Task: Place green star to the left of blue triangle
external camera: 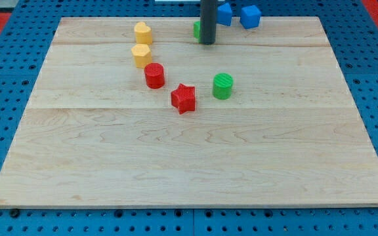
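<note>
A: Only the one camera view here. Where does the tool sit?

B: The tool is a plain dark rod; it has no jaws to open or shut and has hold of nothing. My tip (207, 43) rests on the counter (189, 164) near the view's top edge, and it can only push.

A: And the green star?

B: The green star (196, 29) is mostly hidden. Only a small green sliver shows at the rod's left side (its points cannot be made out, so I take it as the star from the task). It seems to touch the rod, or lie just behind it.

A: Why is the tip there?

B: I judge it stands against the star to nudge it. The blue triangle (224, 14) lies just right of the rod at the view's top, half covered, with a blue cube (250, 16) beside it. The star looks already left of the triangle, though close.

A: Anything else on the counter?

B: Two yellow blocks (142, 32) (141, 55), a red cylinder (154, 75), a red star (184, 98) and a green cylinder (223, 86), all well apart from the tip.
</note>
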Controlling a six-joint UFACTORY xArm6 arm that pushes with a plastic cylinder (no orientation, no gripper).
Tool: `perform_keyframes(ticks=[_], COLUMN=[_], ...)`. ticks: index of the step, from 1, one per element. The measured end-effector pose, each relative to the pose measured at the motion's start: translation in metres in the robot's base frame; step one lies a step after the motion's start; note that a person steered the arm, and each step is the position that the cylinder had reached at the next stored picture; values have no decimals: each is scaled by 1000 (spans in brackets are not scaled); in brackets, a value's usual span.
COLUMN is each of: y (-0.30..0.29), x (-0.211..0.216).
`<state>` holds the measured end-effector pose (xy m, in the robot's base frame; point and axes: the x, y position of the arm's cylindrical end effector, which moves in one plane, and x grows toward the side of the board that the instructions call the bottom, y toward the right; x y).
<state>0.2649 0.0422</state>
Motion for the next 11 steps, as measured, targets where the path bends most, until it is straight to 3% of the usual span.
perform_keyframes(ticks=[6,7,9,11], y=[-24,2,-18,-17], x=[-29,-8,-43,-19])
